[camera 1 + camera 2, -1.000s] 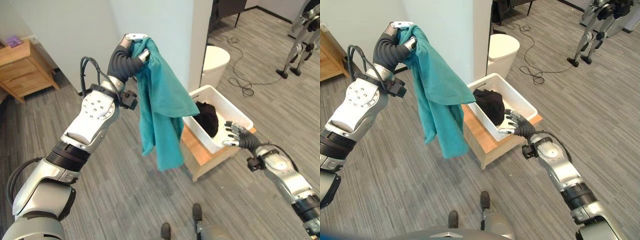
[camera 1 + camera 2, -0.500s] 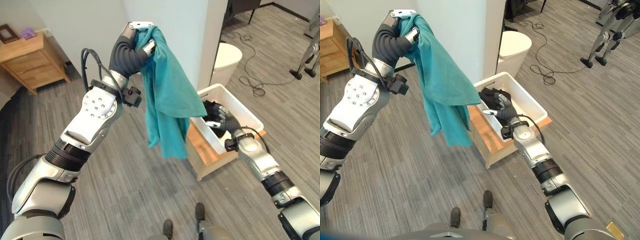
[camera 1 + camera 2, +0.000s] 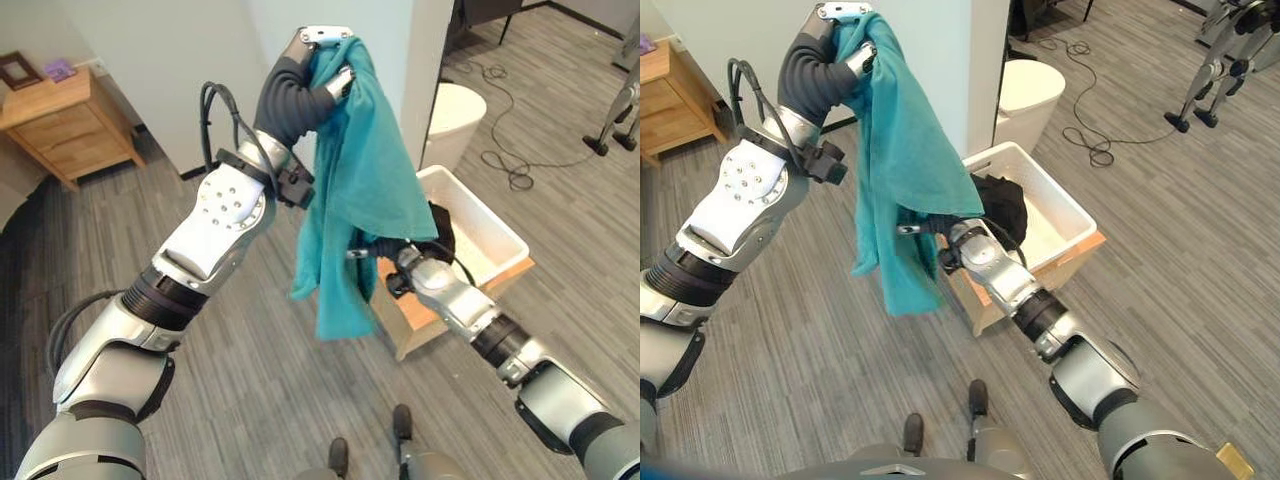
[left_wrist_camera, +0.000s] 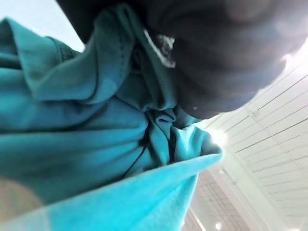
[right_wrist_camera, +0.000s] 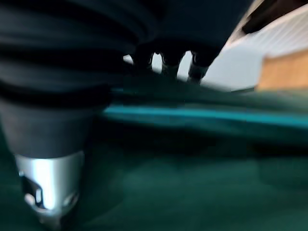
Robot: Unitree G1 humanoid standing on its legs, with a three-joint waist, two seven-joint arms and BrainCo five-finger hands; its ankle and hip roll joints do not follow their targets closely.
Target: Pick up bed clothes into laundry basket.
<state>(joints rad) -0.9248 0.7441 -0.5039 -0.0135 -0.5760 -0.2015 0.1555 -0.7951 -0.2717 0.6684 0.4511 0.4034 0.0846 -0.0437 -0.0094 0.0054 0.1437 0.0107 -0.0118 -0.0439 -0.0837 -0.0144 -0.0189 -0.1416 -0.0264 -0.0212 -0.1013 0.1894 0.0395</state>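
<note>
Left hand [image 3: 305, 85] is raised high at scene centre-left, fingers clenched round the top of a teal cloth [image 3: 355, 190]; the left wrist view confirms bunched teal fabric [image 4: 96, 144] gripped right against the hand's dark cover. Cloth hangs free in the air, draping down in front of the white laundry basket [image 3: 490, 235], not in it. Basket sits on a low wooden stand [image 3: 430, 320] on the grey plank floor [image 3: 260, 380], right of centre, with a dark garment [image 3: 1000, 205] already inside at its far-left end. Right hand [image 3: 930, 228] reaches in from the lower right and meets the hanging cloth about mid-height; its fingers are tucked behind the fabric, but they are open. The right wrist view shows dark fingertips [image 5: 166, 60] against teal cloth, probably touching, but too blurred to confirm. Far left a wooden nightstand [image 3: 60, 125] stands by the white wall; a white round bin [image 3: 455, 110] sits beyond the basket.
</note>
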